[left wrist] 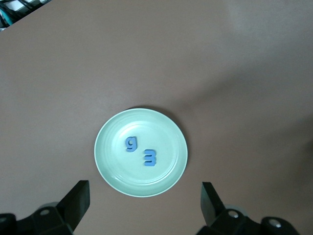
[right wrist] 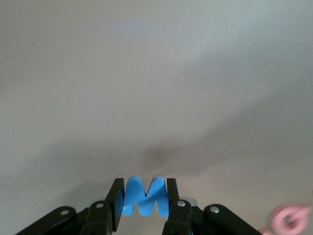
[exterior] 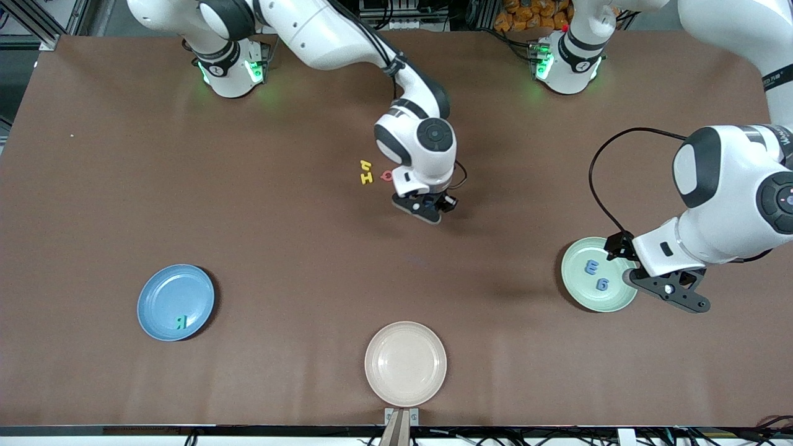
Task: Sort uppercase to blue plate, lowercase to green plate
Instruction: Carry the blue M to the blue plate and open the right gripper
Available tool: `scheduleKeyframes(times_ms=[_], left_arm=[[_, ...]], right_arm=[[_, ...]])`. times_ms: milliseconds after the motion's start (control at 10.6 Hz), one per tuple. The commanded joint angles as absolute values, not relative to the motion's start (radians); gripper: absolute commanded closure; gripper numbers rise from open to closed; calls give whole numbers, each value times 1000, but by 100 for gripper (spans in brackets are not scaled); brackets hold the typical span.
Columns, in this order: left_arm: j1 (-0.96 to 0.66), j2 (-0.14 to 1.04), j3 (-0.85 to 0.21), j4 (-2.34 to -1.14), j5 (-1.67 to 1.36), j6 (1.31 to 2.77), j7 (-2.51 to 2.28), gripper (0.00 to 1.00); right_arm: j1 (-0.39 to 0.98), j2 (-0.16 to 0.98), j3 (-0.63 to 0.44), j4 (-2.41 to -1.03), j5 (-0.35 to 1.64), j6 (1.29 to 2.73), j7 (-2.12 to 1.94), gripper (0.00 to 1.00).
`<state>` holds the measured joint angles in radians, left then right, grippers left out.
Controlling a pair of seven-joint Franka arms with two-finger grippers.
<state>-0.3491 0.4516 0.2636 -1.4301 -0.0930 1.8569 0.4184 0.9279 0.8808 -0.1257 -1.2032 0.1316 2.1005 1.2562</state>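
Green plate (exterior: 619, 298) holds two light blue letters (exterior: 596, 275); left claw (left wrist: 145, 198) gapes, right claw (right wrist: 145, 203) pinches M (right wrist: 144, 197).

Even overhead light, soft shadows under both arms, a blurred pink letter (right wrist: 288, 220) at the right wrist view's edge.

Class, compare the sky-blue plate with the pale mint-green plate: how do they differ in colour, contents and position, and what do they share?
The round sky-blue plate holds one teal-green letter R; the round pale mint-green plate holds two light blue foam letters.

The sky-blue plate sits toward the right arm's end of the table; the mint-green plate sits toward the left arm's end, under the open left claw.

Both are smooth, rimmed and similar in size.
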Motion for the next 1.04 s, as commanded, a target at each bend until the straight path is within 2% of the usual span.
scheduleKeyframes(times_ms=[0,284,568,946], left_arm=[[-365,440,227,-1448,-86,1847,391,0],[-377,446,91,-1448,-83,1850,374,0],[-428,469,-52,-1448,-63,1882,275,0],[-495,506,-214,-1485,52,1969,265,0]], right_arm=[[757,749,-107,-1320,138,2046,983,100],[515,631,-109,-1491,56,2046,541,100],[341,629,-109,-1497,-4,2046,179,100],[201,640,-109,-1494,-89,2084,-151,100]])
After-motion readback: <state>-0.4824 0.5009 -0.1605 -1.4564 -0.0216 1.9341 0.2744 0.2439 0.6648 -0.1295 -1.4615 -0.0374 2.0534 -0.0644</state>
